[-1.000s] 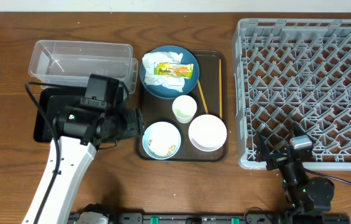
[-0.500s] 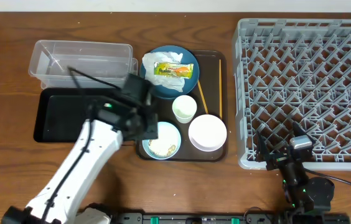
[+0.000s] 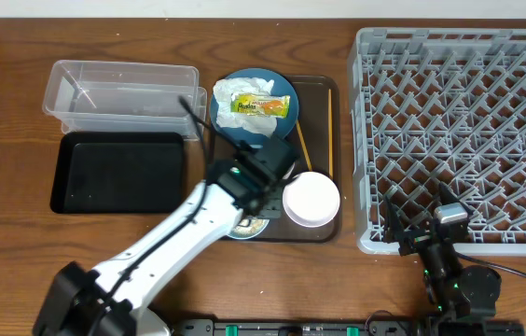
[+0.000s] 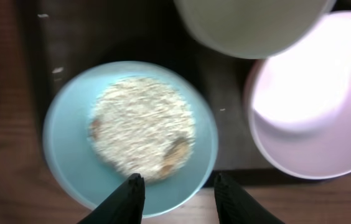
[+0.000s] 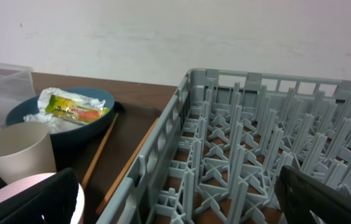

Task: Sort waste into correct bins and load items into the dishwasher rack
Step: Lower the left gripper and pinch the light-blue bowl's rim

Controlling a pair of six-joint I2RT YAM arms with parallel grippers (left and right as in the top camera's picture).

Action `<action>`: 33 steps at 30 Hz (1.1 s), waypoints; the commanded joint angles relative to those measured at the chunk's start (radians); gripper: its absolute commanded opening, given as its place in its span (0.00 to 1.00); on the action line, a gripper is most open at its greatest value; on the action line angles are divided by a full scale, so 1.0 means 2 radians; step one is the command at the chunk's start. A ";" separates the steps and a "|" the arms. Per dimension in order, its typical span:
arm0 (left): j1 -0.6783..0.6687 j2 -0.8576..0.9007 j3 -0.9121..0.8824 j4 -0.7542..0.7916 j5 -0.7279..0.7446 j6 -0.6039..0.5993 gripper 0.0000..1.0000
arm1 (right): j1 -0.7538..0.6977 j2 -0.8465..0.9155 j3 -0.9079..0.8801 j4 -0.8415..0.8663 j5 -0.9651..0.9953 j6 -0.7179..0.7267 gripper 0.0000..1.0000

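Overhead: nothing is sorted or loaded; dishwasher rack [image 3: 459,121], clear tub [image 3: 123,67] and black tray [image 3: 118,173] are found empty. Left end effector [image 4: 178,180] is held part-open over light blue bowl [image 4: 70,149]; right end effector [image 5: 177,180] is wide open.

Dark brown serving tray [image 3: 317,103] on a wooden table [image 3: 11,56], plain white wall [image 5: 163,31] behind the table's far edge

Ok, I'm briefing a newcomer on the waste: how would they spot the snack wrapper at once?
Left of the big grey rack lies a brown tray; at its far end sits a dark blue plate. The wrapper lies on it over white tissue, the only yellow-green-orange printed thing there.
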 commanded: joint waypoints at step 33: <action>-0.027 0.040 -0.010 -0.013 -0.078 0.058 0.40 | 0.006 -0.001 -0.001 -0.002 -0.002 -0.002 0.99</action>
